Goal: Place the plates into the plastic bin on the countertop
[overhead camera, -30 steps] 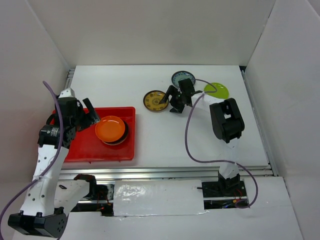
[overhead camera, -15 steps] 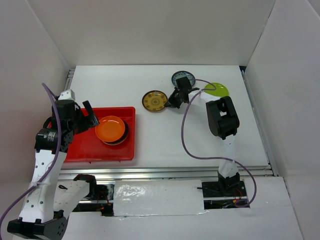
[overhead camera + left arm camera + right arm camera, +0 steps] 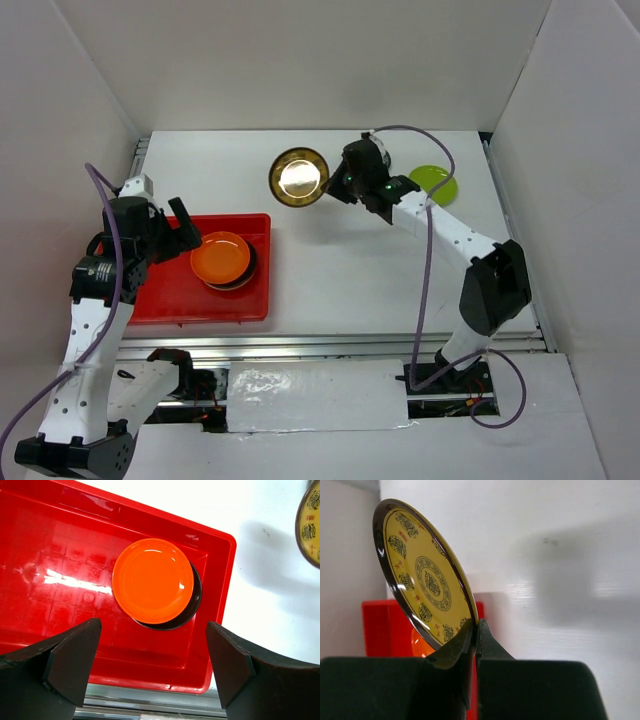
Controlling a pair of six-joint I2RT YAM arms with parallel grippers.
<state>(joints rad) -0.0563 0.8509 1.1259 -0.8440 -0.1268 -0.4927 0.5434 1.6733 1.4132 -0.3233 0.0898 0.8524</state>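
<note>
1. The brown-yellow patterned plate (image 3: 300,177) is being gripped by its rim in the right gripper (image 3: 476,630). The jaws are being pressed narrowly together on the plate's edge.
2. This plate is being held tilted up on edge, clear of the countertop (image 3: 330,280). It is being held over the far middle of the surface, between the plastic bin (image 3: 160,310) and the lime green plate (image 3: 436,182).
3. In the right wrist view, the plate's yellow patterned face is being shown to the camera. A red corner of the bin and a sliver of orange are being seen behind it.
4. The left gripper (image 3: 152,625) is being held above the bin with its fingers (image 3: 70,660) spread wide and holding nothing.
5. An orange plate (image 3: 152,580) is being carried on top of a black plate (image 3: 192,605) in the right half of the bin. The black one is being shown only as a dark crescent along the orange plate's edge.
6. The lime green plate is being left flat on the countertop at the far right. It is being partly covered by the right arm in the top view.
</note>
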